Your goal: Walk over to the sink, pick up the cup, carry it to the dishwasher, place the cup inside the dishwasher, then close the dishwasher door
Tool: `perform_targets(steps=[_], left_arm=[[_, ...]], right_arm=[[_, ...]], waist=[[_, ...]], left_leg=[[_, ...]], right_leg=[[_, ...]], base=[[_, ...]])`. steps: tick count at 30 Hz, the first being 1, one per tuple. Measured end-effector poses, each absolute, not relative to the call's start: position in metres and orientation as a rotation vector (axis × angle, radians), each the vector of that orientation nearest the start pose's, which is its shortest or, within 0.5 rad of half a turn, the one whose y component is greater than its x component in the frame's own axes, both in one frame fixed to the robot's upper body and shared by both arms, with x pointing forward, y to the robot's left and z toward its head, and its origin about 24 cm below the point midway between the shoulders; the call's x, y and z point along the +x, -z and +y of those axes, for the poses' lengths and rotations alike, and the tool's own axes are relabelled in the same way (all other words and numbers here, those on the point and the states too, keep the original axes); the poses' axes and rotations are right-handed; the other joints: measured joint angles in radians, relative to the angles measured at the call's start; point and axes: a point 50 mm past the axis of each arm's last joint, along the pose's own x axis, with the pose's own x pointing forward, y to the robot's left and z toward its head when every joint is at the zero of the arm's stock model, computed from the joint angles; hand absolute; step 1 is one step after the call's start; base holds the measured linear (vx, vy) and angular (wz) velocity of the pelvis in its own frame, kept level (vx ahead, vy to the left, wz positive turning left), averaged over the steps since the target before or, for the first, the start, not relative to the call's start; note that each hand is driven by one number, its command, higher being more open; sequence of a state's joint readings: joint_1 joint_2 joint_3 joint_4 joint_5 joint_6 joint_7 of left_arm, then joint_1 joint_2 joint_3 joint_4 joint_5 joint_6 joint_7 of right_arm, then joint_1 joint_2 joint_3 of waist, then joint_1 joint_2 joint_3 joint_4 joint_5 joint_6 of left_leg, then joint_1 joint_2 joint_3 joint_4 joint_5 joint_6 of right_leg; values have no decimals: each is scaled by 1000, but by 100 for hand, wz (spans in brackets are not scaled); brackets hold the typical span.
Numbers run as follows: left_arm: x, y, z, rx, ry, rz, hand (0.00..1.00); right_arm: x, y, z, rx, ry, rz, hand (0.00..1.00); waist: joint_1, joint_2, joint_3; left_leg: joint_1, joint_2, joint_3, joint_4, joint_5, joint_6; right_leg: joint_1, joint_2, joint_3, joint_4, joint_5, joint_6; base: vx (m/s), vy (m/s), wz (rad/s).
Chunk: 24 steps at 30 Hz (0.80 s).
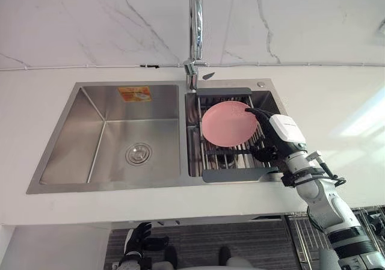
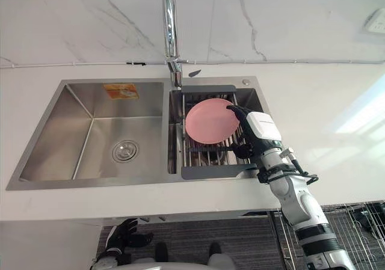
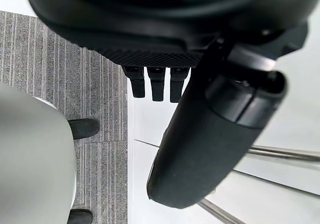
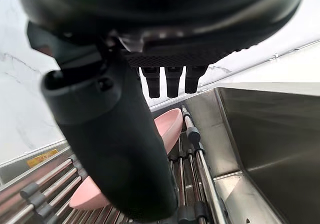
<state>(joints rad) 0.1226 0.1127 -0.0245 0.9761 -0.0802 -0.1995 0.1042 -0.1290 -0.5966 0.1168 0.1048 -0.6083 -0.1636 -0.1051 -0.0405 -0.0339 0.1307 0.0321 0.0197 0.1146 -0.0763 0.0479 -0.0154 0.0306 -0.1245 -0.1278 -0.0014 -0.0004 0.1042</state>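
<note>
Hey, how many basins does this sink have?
2. The left basin has a round drain; the right basin holds a rack with a pink dish, the right hand at its edge.

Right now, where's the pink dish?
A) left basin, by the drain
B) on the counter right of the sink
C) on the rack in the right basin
C: the pink dish lies on the rack set in the right basin of the sink, with the right hand open beside it.

Orange sticker (image 1: 135, 93) on sink (image 1: 72, 139) back wall, print unreadable
</note>
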Motion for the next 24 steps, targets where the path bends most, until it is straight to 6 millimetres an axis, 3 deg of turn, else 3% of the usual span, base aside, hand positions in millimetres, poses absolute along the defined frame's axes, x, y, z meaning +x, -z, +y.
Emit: perform_targets(steps=[24], left_arm=[[117, 143, 197, 84, -192, 846, 90]], right_arm=[[303, -93, -224, -1358, -66, -237, 90]], waist=[[6, 4, 58]], left_leg=[[-17, -4, -29, -1, 10, 2]], right_leg=[[0, -6, -33, -1, 0, 0]], base=[[-9, -5, 3]])
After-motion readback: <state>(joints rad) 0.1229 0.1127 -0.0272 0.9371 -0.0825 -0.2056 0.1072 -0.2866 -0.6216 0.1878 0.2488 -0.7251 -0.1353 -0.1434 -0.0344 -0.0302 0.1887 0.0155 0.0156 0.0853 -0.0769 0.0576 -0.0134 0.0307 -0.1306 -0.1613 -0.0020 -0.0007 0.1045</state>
